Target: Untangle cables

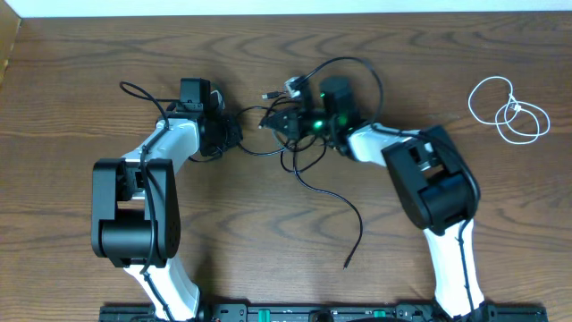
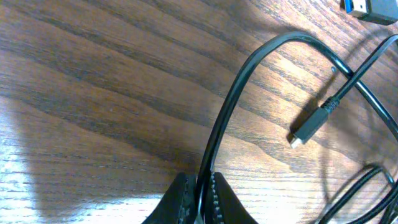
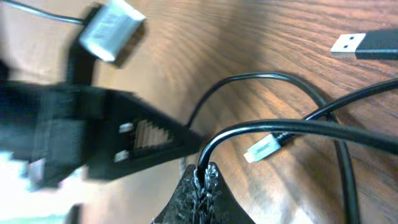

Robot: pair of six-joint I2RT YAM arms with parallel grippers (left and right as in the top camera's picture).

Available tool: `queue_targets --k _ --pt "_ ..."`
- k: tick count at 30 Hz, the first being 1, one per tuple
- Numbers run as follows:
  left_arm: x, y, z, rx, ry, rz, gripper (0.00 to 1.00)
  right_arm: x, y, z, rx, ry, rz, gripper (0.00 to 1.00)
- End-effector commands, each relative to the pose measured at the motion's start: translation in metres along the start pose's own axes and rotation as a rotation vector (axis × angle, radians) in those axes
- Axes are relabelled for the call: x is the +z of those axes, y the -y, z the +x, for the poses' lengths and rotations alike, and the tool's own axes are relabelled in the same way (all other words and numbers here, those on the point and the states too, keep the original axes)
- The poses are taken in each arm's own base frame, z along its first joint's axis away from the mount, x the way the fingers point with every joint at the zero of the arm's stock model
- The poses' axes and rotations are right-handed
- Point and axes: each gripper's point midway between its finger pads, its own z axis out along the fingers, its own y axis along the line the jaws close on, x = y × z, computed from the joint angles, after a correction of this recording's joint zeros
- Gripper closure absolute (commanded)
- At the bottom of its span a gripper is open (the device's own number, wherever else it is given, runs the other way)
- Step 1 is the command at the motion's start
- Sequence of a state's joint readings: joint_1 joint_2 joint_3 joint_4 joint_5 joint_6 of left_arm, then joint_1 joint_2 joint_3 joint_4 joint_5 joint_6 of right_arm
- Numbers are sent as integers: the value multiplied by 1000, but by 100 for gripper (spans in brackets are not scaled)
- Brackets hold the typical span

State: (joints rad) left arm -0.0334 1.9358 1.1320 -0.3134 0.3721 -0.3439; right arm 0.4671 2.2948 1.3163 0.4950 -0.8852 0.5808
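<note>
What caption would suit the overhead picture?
The left gripper and right gripper each pinch the black cable mid-table; the white cable lies looped apart, far right.

Loops of black cable (image 1: 359,228) clutter the table (image 1: 268,54) centre.

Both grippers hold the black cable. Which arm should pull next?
Likely right: the right gripper is shut on the black cable beside the loops and long tail; the left gripper, shut too, can anchor a strand.

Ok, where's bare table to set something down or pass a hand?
Bare wood: front centre between left arm and black cable tail; far-left corner; right edge below white cable. Crowded mid-table, where left claw and right claw pinch the black cable.
</note>
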Motion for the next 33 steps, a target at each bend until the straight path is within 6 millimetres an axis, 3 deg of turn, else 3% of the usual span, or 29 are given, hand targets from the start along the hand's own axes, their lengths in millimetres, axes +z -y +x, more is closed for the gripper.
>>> queue_targets --k 1,8,17,18,24,25,33 --pt "3 -4 6 -16 -20 -1 90 -19 -45 -9 -53 -49 -160 99" --pt "3 -4 6 -16 -20 -1 90 -47 -86 -44 -138 7 -190 99" --pt "3 -4 6 -16 -20 -1 90 -90 -176 -72 -377 59 -298 99" --pt "3 -4 6 -16 -20 -1 90 -99 -192 -78 -423 81 -303 99" --pt "3 -4 6 -16 -20 -1 90 -142 -242 -100 -552 173 -304 99" --pt "3 -4 6 -16 -20 -1 90 -159 -254 -108 -589 211 -293 99" --pt "3 -4 6 -16 -20 -1 90 -234 -302 -131 -744 367 -225 99"
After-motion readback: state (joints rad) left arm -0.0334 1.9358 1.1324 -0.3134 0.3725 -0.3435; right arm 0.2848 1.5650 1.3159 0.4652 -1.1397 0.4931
